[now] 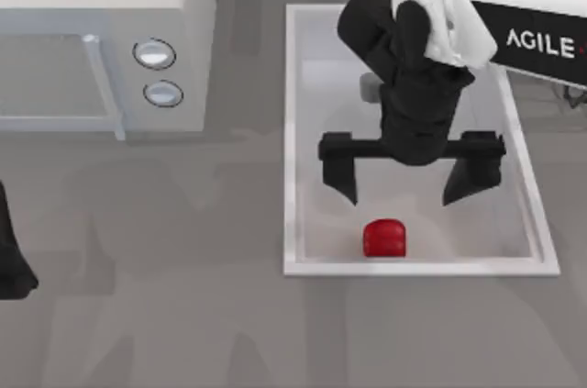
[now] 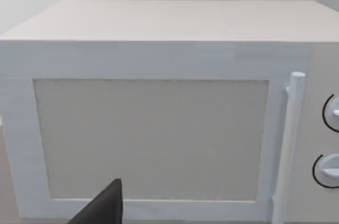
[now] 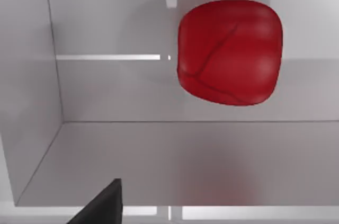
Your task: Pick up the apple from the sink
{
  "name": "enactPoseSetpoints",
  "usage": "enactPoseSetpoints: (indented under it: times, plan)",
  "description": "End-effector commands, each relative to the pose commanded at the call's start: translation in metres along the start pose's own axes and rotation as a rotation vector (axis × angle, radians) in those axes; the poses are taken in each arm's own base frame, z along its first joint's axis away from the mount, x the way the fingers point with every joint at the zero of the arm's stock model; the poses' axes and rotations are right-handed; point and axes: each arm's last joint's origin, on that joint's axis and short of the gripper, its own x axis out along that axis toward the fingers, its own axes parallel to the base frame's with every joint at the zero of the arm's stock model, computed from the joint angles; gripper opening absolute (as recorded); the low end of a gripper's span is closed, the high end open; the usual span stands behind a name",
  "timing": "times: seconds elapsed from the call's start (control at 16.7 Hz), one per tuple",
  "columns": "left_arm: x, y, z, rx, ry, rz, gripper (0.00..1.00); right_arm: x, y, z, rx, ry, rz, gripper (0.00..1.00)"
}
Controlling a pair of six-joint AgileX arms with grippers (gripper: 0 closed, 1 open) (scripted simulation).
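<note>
The red apple (image 1: 384,238) rests on the floor of the white sink (image 1: 292,131), near its front rim. My right gripper (image 1: 409,194) hangs open above the basin, its two black fingers spread wide just behind the apple and apart from it. In the right wrist view the apple (image 3: 230,52) looks large and glossy against the sink wall (image 3: 32,102), with one black fingertip (image 3: 103,205) at the picture's edge. My left arm (image 1: 11,260) stays parked at the table's left edge.
A white microwave (image 1: 101,39) with two round knobs (image 1: 154,54) stands at the back left; the left wrist view faces its door (image 2: 151,139) and handle (image 2: 288,144). Grey tabletop (image 1: 183,315) stretches in front of the sink.
</note>
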Motion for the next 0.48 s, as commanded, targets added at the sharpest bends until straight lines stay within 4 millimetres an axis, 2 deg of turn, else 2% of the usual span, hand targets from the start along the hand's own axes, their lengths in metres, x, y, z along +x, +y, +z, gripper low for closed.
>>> enactPoseSetpoints:
  times: [0.06,0.18,0.48]
  plan:
    - [0.0,0.0,0.0,0.0,0.0,0.0,1.0,0.001,0.0,0.0,0.0,0.001,-0.001,1.0]
    - [0.0,0.0,0.0,0.0,0.0,0.0,1.0,0.017,0.001,0.001,0.0,0.011,-0.007,1.0]
    - [0.0,0.0,0.0,0.0,0.0,0.0,1.0,0.091,0.007,0.007,-0.003,-0.014,0.009,1.0]
